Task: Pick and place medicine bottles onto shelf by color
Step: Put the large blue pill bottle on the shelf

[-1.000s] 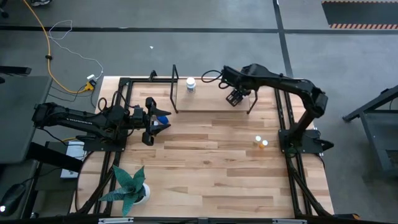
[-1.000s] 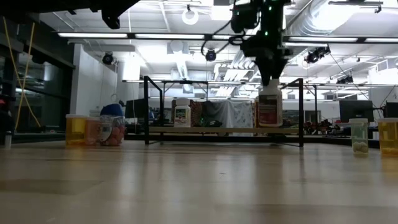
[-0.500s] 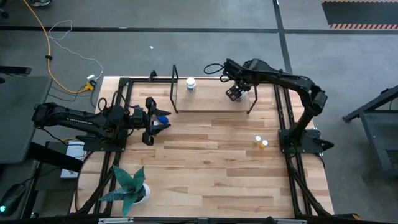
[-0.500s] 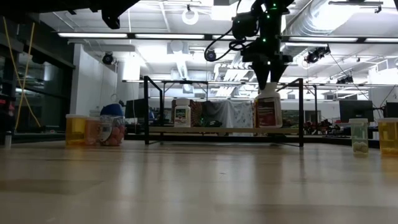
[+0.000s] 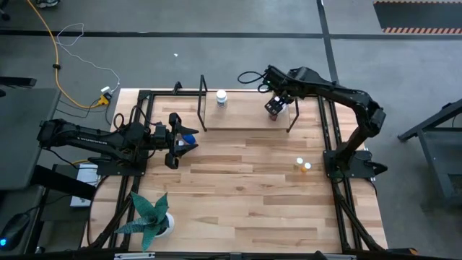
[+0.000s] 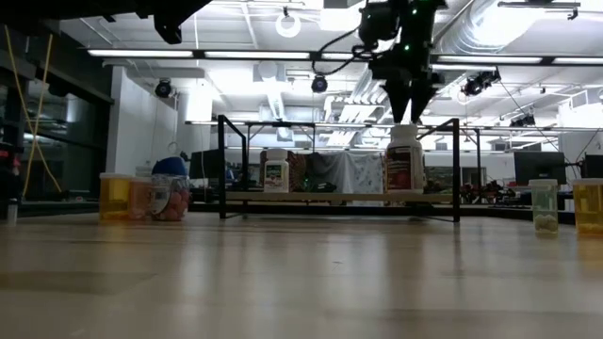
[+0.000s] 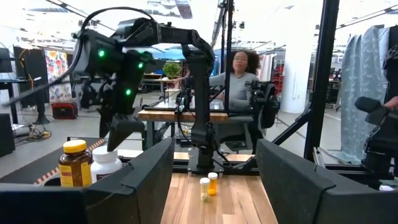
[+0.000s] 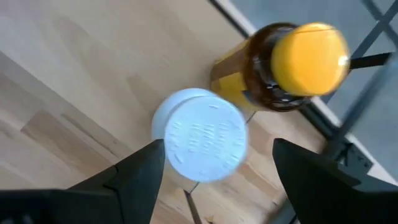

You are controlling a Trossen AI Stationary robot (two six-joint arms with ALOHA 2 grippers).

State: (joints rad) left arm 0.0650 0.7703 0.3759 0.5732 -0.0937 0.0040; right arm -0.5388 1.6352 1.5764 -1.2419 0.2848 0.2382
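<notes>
My right pincer spread, just above white-capped bottle standing on shelf beside amber bottle. Left pincer spread, empty, over bench.

high view: looking straight down on the whole table | low view: sitting at tabletop height, facing level across to the shelf | left wrist: looking far across at the white-capped bottle | right wrist: hovering close above that same bottle
</notes>
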